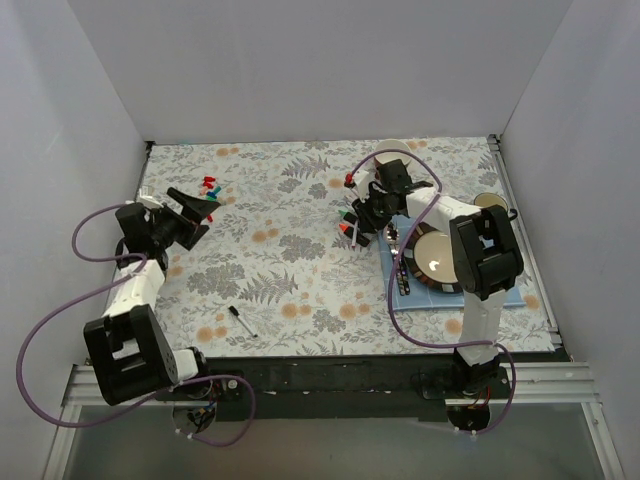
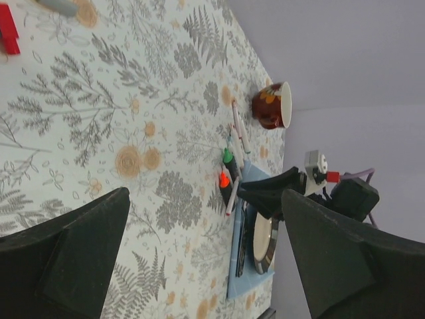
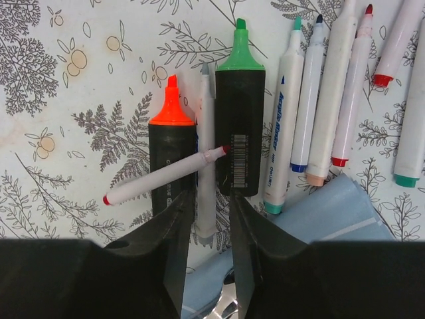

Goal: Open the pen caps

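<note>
The pen caps lie in a small loose cluster of red, blue and green on the far left of the table. They sit just beyond your left gripper and are too small from above to tell which way each points. One red cap, blocky hard plastic, shows at the edge of the left wrist view. Your left gripper is released, its matte black fingers spread wide with only cloth between them.

The pens lie at centre right, under your right gripper. From the right wrist they lie side by side with long axes parallel and bare nibs pointing away from the gripper.
- **Highlighters:** The orange highlighter and green highlighter have squat black bodies and wedge tips.
- **Grey pen:** A slim grey pen runs between the two highlighters.
- **Thin white pen:** A thin white pen, red at both ends, slants across all three.
- **White markers:** The white markers beside them are smooth round tubes with coloured butt ends.

Your right gripper's jaws are slightly parted around the grey pen's near end, with space beside it, so it grasps nothing.

The tablecloth is matte, printed with ferns and orange flowers. A black pen lies alone and slanted near the front edge. A blue mat carries a glossy round dish. A brown cup with a white inside stands near the pens.
</note>
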Robot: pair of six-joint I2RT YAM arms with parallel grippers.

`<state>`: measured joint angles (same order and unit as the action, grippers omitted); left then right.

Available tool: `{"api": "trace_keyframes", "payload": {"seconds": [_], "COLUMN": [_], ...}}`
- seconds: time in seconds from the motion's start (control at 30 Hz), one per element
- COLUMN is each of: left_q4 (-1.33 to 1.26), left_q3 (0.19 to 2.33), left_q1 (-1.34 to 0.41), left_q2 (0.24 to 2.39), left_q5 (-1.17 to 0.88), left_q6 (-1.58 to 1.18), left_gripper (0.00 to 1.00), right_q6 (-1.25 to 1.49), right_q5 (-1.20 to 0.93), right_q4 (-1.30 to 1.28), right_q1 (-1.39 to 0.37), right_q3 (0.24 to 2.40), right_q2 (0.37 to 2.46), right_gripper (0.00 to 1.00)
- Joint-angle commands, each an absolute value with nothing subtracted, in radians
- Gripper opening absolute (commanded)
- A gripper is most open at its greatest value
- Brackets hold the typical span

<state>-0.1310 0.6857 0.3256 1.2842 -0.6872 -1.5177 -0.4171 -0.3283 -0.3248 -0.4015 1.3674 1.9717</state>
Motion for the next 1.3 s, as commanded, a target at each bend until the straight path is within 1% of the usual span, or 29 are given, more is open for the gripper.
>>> {"api": "trace_keyframes", "payload": {"seconds": [0.0, 0.1, 0.17, 0.2, 0.23, 0.3, 0.4, 0.53, 0.63, 0.7, 0.73, 0.77, 0.8, 0.87, 0.93, 0.97, 1.03, 1.27], "left_q4": [0.027, 0.109, 0.181, 0.213, 0.250, 0.327, 0.429, 0.535, 0.578, 0.629, 0.650, 0.704, 0.736, 0.841, 0.882, 0.890, 0.890, 0.933], "left_q3": [0.654, 0.618, 0.611, 0.617, 0.624, 0.630, 0.640, 0.626, 0.597, 0.595, 0.610, 0.620, 0.633, 0.672, 0.684, 0.678, 0.670, 0.678], "left_q1": [0.292, 0.261, 0.209, 0.160, 0.135, 0.085, 0.069, 0.037, -0.023, -0.070, -0.087, -0.104, -0.132, -0.149, -0.166, -0.173, -0.199, -0.265], "left_q2": [1.161, 1.097, 1.068, 1.034, 1.016, 0.951, 0.904, 0.902, 0.905, 0.913, 0.922, 0.943, 0.960, 1.018, 1.048, 1.054, 1.049, 1.106], "left_q5": [-0.710, -0.667, -0.631, -0.558, -0.505, -0.392, -0.318, -0.232, -0.196, -0.122, -0.092, -0.016, 0.033, 0.109, 0.135, 0.124, 0.117, 0.167], "left_q6": [-1.467, -1.431, -1.413, -1.393, -1.388, -1.385, -1.399, -1.452, -1.482, -1.529, -1.543, -1.589, -1.612, -1.661, -1.689, -1.689, -1.707, -1.735], "left_gripper": [0.98, 0.98, 0.98, 0.98, 0.98, 0.98, 0.98, 0.98, 0.95, 0.90, 0.86, 0.86, 0.73, 0.63, 0.47, 0.45, 0.43, 0.45], "right_q6": [-0.425, -0.419, -0.420, -0.420, -0.420, -0.410, -0.390, -0.371, -0.362, -0.356, -0.353, -0.351, -0.350, -0.348, -0.345, -0.344, -0.342, -0.339], "right_q5": [-0.337, -0.389, -0.463, -0.489, -0.550, -0.600, -0.675, -0.762, -0.798, -0.801, -0.807, -0.808, -0.810, -0.813, -0.816, -0.818, -0.822, -0.828], "right_q4": [-0.330, -0.330, -0.325, -0.319, -0.319, -0.302, -0.275, -0.262, -0.261, -0.258, -0.258, -0.258, -0.256, -0.255, -0.256, -0.255, -0.256, -0.252], "right_q1": [-0.403, -0.403, -0.405, -0.405, -0.403, -0.403, -0.403, -0.408, -0.423, -0.442, -0.448, -0.462, -0.466, -0.477, -0.483, -0.485, -0.485, -0.497], "right_q3": [1.405, 1.388, 1.365, 1.358, 1.344, 1.330, 1.302, 1.286, 1.284, 1.281, 1.282, 1.281, 1.281, 1.281, 1.281, 1.281, 1.279, 1.281], "right_q2": [1.925, 1.890, 1.856, 1.833, 1.819, 1.784, 1.744, 1.727, 1.724, 1.723, 1.723, 1.721, 1.721, 1.721, 1.721, 1.721, 1.720, 1.720], "right_gripper": [0.38, 0.39, 0.40, 0.40, 0.40, 0.40, 0.41, 0.41, 0.41, 0.41, 0.41, 0.41, 0.41, 0.41, 0.41, 0.41, 0.41, 0.41]}}
